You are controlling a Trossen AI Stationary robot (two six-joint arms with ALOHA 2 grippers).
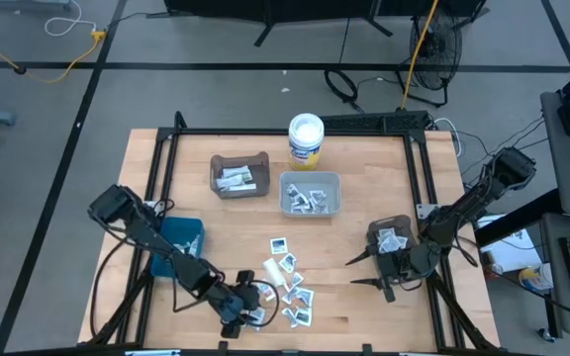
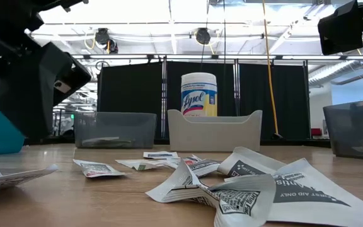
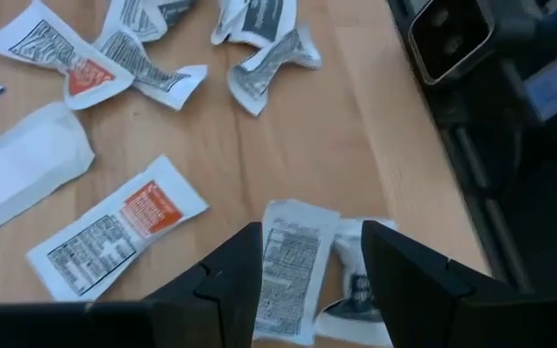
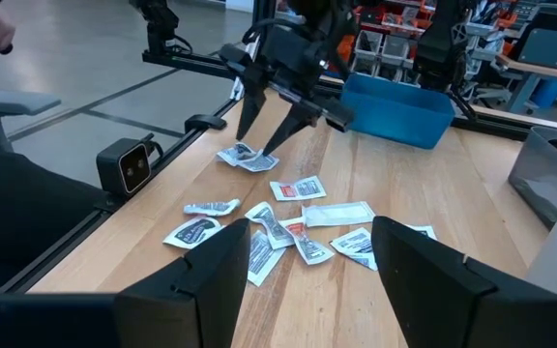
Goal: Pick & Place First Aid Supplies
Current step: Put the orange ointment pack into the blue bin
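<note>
Packets (image 1: 287,280) scattered on counter (image 1: 364,297) front middle, high view; left gripper (image 1: 237,314) low at the pile's near-left edge, right gripper (image 1: 372,269) well apart to the right. Left wrist view: jaws spread, straddling one packet (image 3: 293,266), long axis running along the fingers, nothing pinched. Right wrist view: right jaws spread, empty, pile ahead. Left arm clearly nearer.

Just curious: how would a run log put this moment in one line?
left hand: open above packets | right hand: open, waiting | dark bin: holds packet
</note>
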